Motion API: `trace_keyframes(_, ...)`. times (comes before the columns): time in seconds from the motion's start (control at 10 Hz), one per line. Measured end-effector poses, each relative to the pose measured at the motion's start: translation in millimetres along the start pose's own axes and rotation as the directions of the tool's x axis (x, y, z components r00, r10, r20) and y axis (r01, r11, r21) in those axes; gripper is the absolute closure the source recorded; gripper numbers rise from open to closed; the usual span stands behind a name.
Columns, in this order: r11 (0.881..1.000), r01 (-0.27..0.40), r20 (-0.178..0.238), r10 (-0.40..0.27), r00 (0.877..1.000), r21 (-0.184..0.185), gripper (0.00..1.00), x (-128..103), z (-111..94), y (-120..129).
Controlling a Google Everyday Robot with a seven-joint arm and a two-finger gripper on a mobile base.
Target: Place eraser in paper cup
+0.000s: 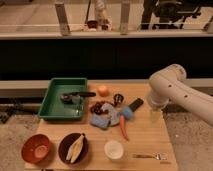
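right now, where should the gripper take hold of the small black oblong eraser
Across its narrow middle, from straight above: the small black oblong eraser lies flat and diagonal by the blue cloth. The gripper hangs over the wooden table's right side, fingers open.

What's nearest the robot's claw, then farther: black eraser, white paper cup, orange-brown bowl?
The claw hangs over the wooden table's right side.
1. Small black eraser, just left.
2. White paper cup, front middle.
3. Orange-brown bowl, front left.
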Motion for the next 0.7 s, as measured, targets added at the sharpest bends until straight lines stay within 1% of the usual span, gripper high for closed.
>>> trace_keyframes(0.2,1.000,0.018,0.014,-0.018,1.000,0.004,0.20,-9.8,10.5,-15.5)
trace_keyframes(0.5,0.999,0.033,0.031,-0.033,0.999,0.011,0.20,-6.5,21.7,-26.2)
trace_keyframes(0.7,0.999,0.045,0.048,-0.046,0.998,0.012,0.20,-11.2,29.0,-34.0)
